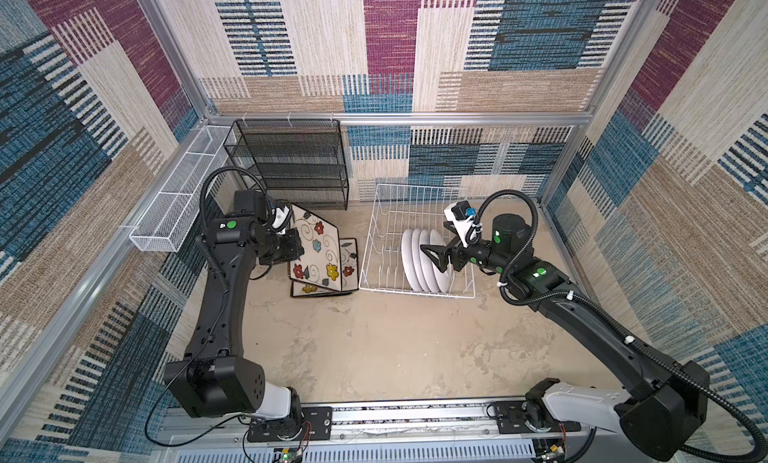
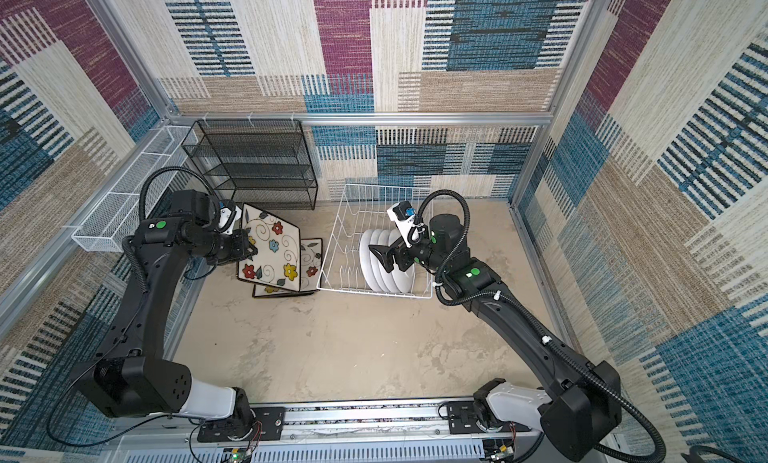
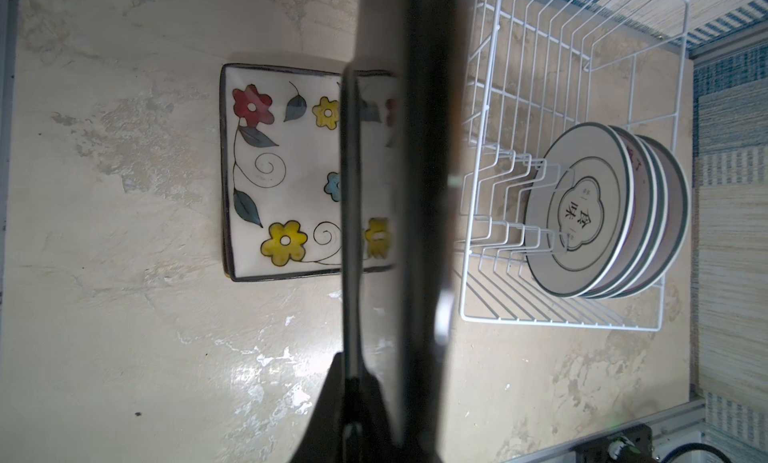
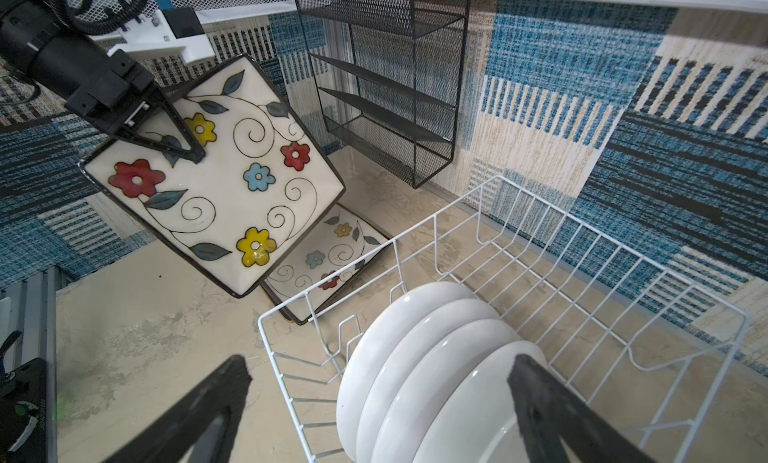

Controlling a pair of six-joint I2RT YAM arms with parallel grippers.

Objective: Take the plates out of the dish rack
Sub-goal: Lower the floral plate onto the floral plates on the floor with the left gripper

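Observation:
My left gripper (image 1: 297, 249) (image 4: 183, 145) is shut on the edge of a square flowered plate (image 1: 316, 249) (image 2: 272, 253) (image 4: 216, 174), holding it tilted in the air. In the left wrist view this plate is a dark edge-on band (image 3: 415, 191). Below it, more square plates (image 1: 349, 270) (image 3: 270, 170) (image 4: 328, 257) lie stacked on the table, left of the white dish rack (image 1: 415, 191) (image 2: 345, 240) (image 4: 457, 211). Several round white plates (image 1: 415, 257) (image 2: 374, 265) (image 3: 582, 216) stand upright in the rack. My right gripper (image 1: 438, 259) (image 4: 380, 363) hangs open just above them, one finger on each side of the row.
A black mesh shelf unit (image 1: 291, 162) (image 4: 386, 87) stands against the back wall, behind the stacked plates. A long white mesh basket (image 1: 174, 199) runs along the left wall. Bare table (image 1: 374, 348) stretches in front of the rack.

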